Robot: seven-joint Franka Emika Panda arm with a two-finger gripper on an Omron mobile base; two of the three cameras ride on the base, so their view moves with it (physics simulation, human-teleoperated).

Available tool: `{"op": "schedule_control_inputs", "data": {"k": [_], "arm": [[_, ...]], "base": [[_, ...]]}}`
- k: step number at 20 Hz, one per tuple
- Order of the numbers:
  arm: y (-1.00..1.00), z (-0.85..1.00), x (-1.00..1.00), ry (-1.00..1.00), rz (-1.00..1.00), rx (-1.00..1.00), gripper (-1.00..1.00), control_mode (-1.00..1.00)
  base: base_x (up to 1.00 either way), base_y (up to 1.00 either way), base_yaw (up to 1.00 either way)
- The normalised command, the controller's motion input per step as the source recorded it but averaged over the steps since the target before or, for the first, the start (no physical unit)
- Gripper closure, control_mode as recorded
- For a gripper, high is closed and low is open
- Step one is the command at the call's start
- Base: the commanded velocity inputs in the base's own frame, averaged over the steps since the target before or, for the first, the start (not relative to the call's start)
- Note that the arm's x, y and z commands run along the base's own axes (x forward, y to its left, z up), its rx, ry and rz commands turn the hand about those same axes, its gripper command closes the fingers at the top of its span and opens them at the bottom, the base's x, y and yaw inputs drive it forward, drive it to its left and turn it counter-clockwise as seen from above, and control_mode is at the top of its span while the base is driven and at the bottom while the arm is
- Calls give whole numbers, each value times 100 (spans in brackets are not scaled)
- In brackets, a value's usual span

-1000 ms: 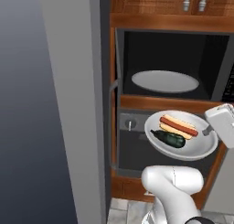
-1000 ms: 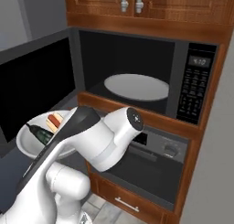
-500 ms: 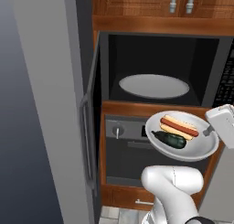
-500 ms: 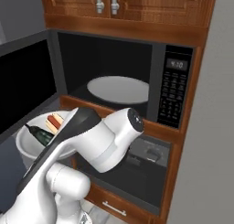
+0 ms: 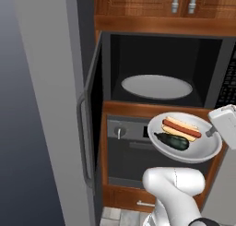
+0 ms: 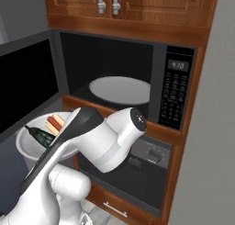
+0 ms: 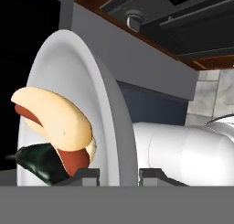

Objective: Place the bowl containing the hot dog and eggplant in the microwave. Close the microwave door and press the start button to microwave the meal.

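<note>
Pale grey bowl (image 5: 185, 146), with the hot dog (image 5: 181, 127) and eggplant (image 5: 171, 141) in it, hangs below and in front of the open microwave (image 5: 161, 68). You need to lift it level over the sill, then forward onto the turntable (image 5: 156, 86). Your gripper (image 7: 117, 173) is narrowly closed, pinching the bowl's right rim.

The end effector (image 7: 116, 173) pinches the rim of the bowl (image 7: 98, 109), which holds the hot dog (image 7: 52, 120) and the eggplant (image 7: 39, 160).
</note>
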Motion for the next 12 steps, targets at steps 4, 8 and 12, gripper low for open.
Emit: {"op": "schedule_control_inputs", "data": {"k": [4,8,12], "arm": [[0,0,0,0,0,0,100,100],[0,0,0,0,0,0,100,100],[0,0,0,0,0,0,100,-100]], "base": [[-37,7,3],[-27,5,1],[-3,0,0]]}}
